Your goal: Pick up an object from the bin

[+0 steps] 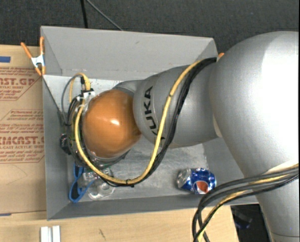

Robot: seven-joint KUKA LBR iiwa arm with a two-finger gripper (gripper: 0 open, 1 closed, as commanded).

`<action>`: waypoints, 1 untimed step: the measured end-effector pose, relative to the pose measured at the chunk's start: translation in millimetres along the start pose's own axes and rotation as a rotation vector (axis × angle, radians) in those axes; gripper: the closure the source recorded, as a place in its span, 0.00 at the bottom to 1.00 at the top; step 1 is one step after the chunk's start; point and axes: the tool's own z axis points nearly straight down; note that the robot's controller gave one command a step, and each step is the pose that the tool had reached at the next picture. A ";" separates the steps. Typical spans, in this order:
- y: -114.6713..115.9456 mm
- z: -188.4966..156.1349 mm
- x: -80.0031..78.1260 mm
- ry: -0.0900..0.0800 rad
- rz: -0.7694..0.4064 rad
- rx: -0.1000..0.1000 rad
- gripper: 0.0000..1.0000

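A dark part of my gripper (65, 143) shows at the left edge of the orange wrist cover, low over the bin's left side. Just in front of it, in the near-left corner, lie a blue loop-shaped thing (77, 185) and a clear plastic thing (97, 184), touching each other. A crushed drink can (196, 180), blue, white and red, lies on the bin floor near the front wall, to the right and apart from the gripper.
The arm and its orange cover, with yellow and black cables looped round them, hide much of the bin floor. Bare grey floor shows between the clear thing and the can.
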 end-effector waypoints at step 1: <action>18.5 -2.3 30.7 -0.006 0.037 0.014 1.00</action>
